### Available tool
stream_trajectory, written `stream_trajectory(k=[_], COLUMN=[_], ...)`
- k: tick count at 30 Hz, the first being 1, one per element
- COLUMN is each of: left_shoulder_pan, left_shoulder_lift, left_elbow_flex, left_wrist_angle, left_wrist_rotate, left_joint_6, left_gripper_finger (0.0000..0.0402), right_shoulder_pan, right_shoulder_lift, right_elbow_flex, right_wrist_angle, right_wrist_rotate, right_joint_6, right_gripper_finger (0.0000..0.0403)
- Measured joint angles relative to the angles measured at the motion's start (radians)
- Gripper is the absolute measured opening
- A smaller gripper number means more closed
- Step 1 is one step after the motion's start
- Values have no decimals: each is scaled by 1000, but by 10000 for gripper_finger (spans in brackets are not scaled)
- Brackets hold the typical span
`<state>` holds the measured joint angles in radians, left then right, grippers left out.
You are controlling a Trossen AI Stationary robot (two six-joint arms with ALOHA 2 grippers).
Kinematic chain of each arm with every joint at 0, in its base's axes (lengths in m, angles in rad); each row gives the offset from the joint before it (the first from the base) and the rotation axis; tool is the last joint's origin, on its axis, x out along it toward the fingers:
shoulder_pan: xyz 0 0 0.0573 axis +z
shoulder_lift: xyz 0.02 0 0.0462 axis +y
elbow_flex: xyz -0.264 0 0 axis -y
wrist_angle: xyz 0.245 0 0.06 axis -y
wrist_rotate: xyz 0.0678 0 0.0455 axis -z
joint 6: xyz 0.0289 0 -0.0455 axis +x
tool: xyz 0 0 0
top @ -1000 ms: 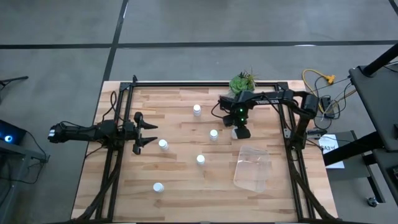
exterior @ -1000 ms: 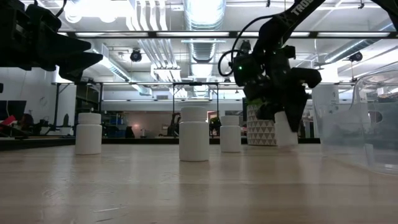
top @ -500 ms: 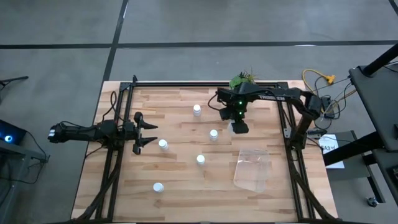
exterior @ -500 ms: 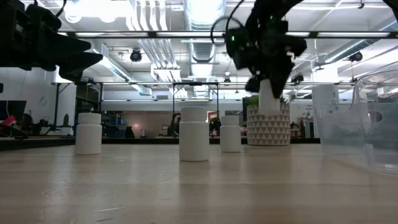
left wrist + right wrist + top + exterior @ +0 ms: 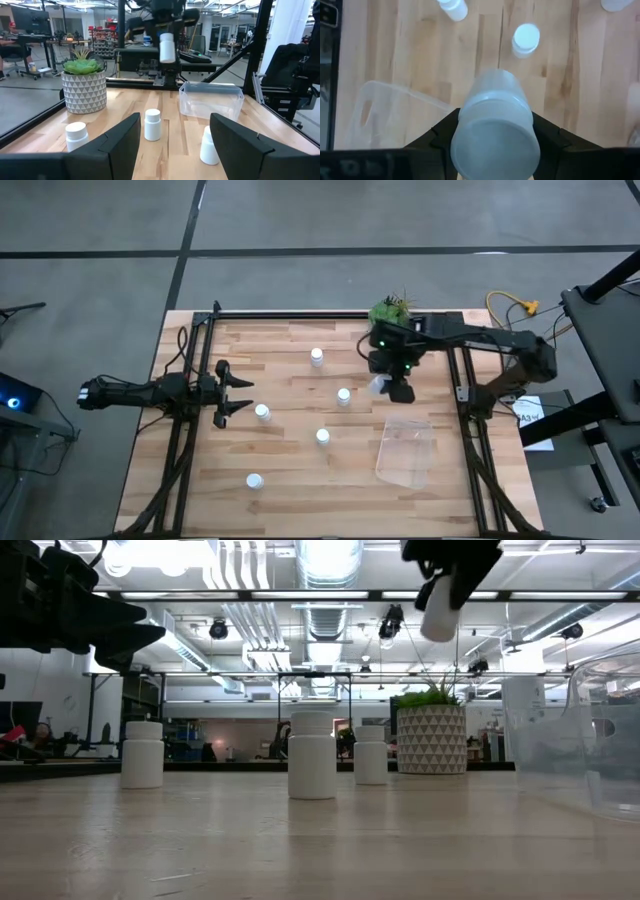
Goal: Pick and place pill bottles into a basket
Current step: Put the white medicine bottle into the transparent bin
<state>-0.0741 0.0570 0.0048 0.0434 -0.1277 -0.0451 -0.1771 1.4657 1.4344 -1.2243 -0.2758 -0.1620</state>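
Now the right gripper (image 5: 396,388) clamps a pill bottle (image 5: 495,131) high above the table (image 5: 290,470).

Five pill bottles (image 5: 322,437) stand on the worktop (image 5: 290,490), left of the basket (image 5: 405,450); the plant pot (image 5: 389,311) is behind it.

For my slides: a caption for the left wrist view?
Right gripper holds a pill bottle aloft near the clear basket.
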Motion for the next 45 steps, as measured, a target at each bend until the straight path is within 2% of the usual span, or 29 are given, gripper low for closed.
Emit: stream_trajectory(k=[4, 13, 19, 25, 31, 38, 45], left_shoulder_pan=[0, 0, 0, 0, 0, 0, 0], left_shoulder_lift=[1, 1, 1, 1, 1, 1, 1], left_elbow_flex=[0, 0, 0, 0, 0, 0, 0], left_wrist_angle=[0, 0, 0, 0, 0, 0, 0], left_wrist_rotate=[0, 0, 0, 0, 0, 0, 0], left_joint_6=[0, 0, 0, 0, 0, 0, 0], left_gripper_finger=[222, 222, 222, 221, 222, 222, 222], right_shoulder_pan=[66, 249, 338, 365, 383, 391, 391], right_shoulder_lift=[-34, -50, -7, 38, 33, 32, 36], right_elbow_flex=[-1, -1, -12, -84, -222, -330, -438], right_wrist_angle=[-71, -134, -131, -101, 72, 118, 239], right_wrist_rotate=[43, 46, 138, 172, 146, 145, 145], right_joint_6=[56, 230, 299, 352, 404, 443, 444], right_gripper_finger=[156, 156, 156, 156, 156, 156, 156])
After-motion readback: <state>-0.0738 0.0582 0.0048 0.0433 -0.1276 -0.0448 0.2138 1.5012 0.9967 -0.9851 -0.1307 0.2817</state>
